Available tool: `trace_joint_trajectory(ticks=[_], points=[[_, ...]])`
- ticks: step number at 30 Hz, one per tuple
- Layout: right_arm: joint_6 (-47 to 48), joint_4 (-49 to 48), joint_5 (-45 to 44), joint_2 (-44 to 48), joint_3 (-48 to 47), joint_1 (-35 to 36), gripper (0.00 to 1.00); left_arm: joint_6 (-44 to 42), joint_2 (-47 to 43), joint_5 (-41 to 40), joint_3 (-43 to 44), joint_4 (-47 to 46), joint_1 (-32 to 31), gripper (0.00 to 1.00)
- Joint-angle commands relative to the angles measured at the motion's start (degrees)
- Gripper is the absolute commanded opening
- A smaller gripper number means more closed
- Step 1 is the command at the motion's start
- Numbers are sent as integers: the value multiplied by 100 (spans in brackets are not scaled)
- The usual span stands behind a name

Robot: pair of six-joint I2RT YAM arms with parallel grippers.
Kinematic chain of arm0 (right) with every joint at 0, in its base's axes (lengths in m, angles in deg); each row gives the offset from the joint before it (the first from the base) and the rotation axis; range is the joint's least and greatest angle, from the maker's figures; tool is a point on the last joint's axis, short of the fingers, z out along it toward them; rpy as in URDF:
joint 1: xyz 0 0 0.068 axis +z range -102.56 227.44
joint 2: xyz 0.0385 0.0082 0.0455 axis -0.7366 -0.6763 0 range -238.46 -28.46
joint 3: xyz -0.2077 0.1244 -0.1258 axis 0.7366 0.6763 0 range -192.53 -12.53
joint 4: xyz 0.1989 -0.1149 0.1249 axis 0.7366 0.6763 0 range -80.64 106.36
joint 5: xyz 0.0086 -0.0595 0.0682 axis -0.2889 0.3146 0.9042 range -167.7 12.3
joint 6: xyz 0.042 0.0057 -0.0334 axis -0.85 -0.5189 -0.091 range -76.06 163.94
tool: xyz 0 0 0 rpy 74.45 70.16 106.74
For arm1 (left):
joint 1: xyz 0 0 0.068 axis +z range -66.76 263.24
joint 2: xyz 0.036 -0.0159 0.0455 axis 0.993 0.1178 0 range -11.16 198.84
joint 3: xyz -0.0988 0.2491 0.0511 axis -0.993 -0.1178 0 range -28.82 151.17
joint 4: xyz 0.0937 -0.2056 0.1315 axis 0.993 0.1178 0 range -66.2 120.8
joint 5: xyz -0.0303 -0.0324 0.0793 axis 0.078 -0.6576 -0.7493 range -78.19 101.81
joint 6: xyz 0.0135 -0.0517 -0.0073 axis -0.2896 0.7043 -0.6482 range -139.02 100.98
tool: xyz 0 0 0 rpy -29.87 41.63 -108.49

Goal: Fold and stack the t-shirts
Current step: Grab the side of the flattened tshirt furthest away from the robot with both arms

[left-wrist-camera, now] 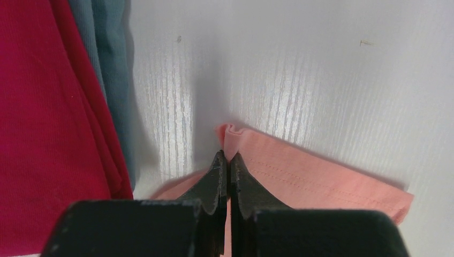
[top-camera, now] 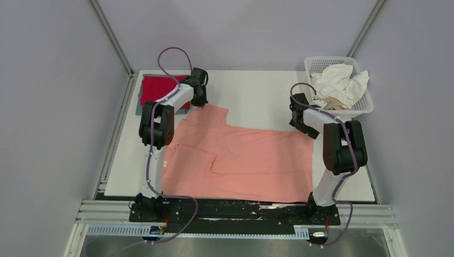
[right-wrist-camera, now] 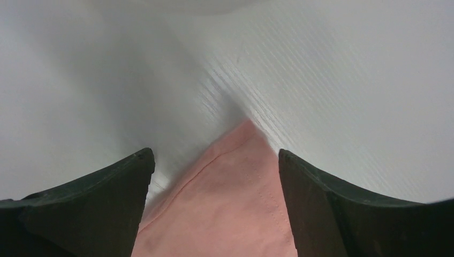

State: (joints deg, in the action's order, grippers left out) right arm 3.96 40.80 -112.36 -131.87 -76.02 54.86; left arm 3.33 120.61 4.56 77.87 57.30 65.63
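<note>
- Salmon-pink shirt (top-camera: 241, 158) lies spread over the near half of the worktop (top-camera: 257, 96).
- Left fingers (left-wrist-camera: 218, 171) are clenched on its far-left hem corner, with the folded red shirt (top-camera: 160, 88) just beside them.
- Right fingers (right-wrist-camera: 107, 193) are released and straddle the far-right corner; white worktop shows beyond.

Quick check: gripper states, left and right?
Left gripper: closed, pinching the edge of the salmon-pink t-shirt.
Right gripper: open, fingers either side of a corner of the same shirt.
</note>
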Motion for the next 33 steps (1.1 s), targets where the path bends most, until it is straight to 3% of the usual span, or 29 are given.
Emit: trace_joint_trajectory(ticks=[1, 7, 10, 17, 24, 27, 33], points=[[-178, 356, -256, -40, -72, -13, 86, -49, -293, 12, -206, 89, 58, 0], [-337, 534, -470, 160, 221, -17, 75, -23, -351, 51, -290, 27, 87, 0], [-356, 544, -516, 282, 272, -16, 60, -4, -368, 63, -298, 18, 91, 0], [-369, 576, -637, 74, 83, -40, 35, 3, -422, 48, -364, -30, 117, 0], [-473, 687, -618, -178, -114, -91, 19, 35, -448, 62, -362, -52, 152, 0], [-518, 695, -640, -169, -145, -100, 1, 43, -455, 140, -354, -85, 167, 0], [-349, 499, -670, -287, -580, -158, 0, 23, -423, 364, -151, -211, 232, 0]])
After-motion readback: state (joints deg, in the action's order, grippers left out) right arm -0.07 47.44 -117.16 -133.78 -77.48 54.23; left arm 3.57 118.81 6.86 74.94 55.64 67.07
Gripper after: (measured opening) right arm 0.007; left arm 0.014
